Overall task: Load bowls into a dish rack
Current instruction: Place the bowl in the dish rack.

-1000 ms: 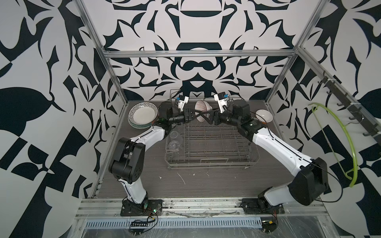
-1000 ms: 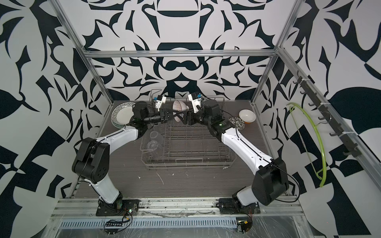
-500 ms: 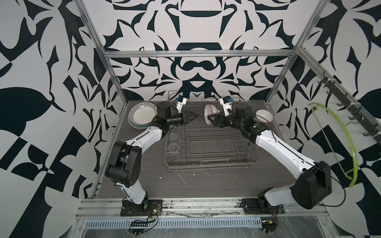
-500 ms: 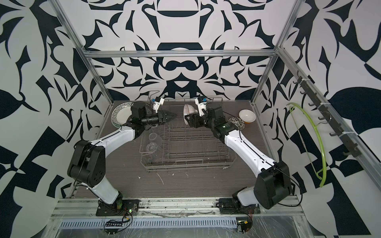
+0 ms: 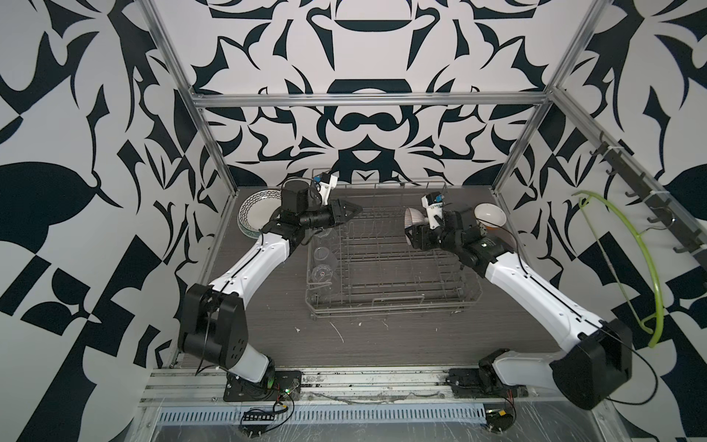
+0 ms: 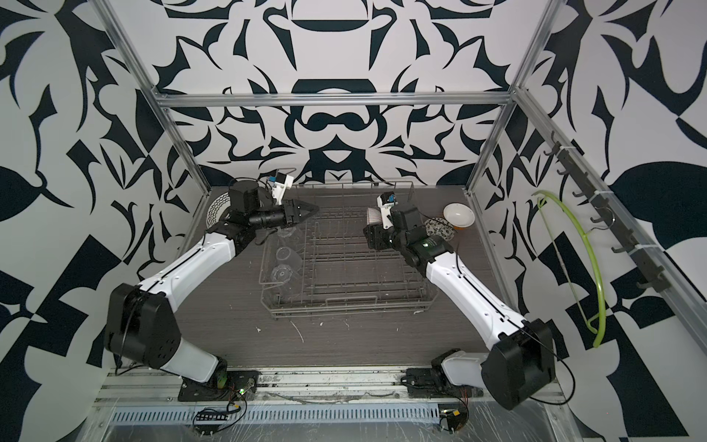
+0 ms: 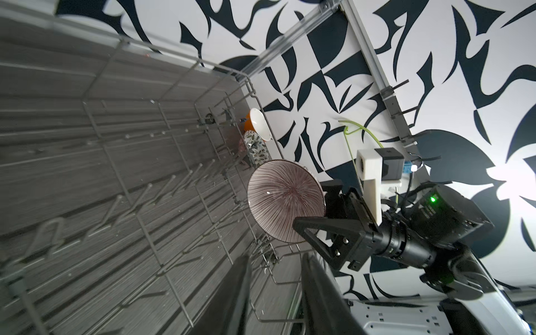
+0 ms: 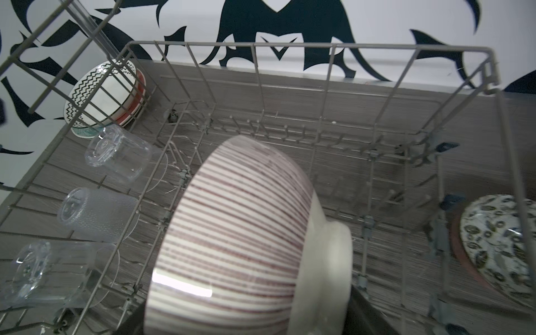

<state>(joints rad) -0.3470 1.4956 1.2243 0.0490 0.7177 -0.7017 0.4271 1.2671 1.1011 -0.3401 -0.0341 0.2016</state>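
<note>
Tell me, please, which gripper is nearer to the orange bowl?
Right. The right gripper, holding the striped bowl, is over the dish rack's right end, on the orange bowl's side; the left gripper is over the rack's far-left part, opposite.

Black-and-white patterned walls [image 5: 382, 57], aluminium frame bars [image 5: 367, 100], grey wood-grain tabletop [image 5: 382, 344], dark hook rail [image 5: 635, 176]

Glossy striped bowl [image 8: 232, 246], matt grey wire dish rack [image 5: 382, 268]
</note>
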